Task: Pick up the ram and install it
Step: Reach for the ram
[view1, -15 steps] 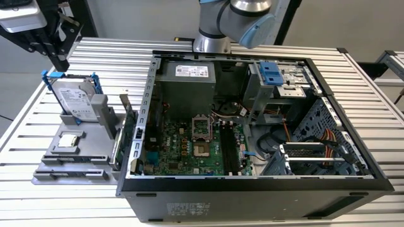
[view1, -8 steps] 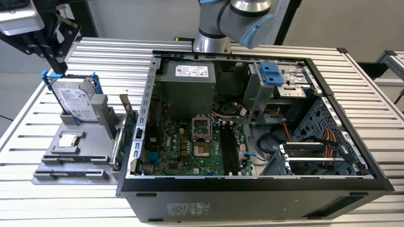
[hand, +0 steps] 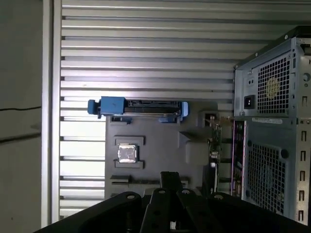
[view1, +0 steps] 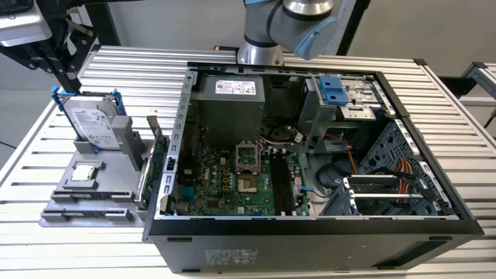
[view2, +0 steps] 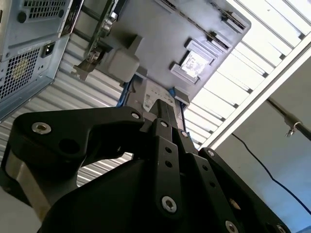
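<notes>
My gripper [view1: 69, 81] hangs high over the far left corner of a grey parts fixture [view1: 116, 174], just above an upright hard drive [view1: 93, 122]. In both wrist views its black fingers [hand: 170, 178] [view2: 164, 106] run together as one bar, shut, with nothing between them. I cannot make out the ram for sure: it is hidden or too thin to tell among the fixture's slots [hand: 127, 180]. The long black motherboard slots [view1: 280, 180] lie inside the open computer case [view1: 310, 229].
The fixture also carries a square processor [view1: 83, 172] [hand: 127, 153] and a green expansion card [view1: 160, 163] [hand: 214, 145] standing on edge beside the case. The arm's base [view1: 259, 52] sits behind the case. Slatted metal table [view1: 139, 64] lies all around.
</notes>
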`<state>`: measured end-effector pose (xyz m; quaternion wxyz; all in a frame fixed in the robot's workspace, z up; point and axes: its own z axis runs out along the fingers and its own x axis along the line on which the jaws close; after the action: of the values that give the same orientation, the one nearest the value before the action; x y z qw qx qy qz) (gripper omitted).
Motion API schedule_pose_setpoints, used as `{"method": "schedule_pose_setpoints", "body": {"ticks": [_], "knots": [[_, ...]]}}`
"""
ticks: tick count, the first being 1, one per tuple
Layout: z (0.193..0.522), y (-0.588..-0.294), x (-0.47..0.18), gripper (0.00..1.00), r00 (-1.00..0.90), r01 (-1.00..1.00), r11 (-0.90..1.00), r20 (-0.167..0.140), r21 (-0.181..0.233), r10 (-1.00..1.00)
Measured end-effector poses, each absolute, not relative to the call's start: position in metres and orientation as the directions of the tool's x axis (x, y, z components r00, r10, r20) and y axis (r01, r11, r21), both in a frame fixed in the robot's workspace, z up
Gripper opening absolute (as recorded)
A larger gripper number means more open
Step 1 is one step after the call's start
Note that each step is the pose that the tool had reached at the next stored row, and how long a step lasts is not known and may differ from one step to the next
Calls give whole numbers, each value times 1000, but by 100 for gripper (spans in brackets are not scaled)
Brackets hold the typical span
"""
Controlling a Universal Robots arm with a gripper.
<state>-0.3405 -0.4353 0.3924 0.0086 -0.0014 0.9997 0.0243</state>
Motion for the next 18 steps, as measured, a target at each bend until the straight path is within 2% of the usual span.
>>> {"method": "schedule_pose_setpoints", "body": {"ticks": [18], "knots": [[392,-454,-342,0,-1000,-12,999,-17,49,-11]]}}
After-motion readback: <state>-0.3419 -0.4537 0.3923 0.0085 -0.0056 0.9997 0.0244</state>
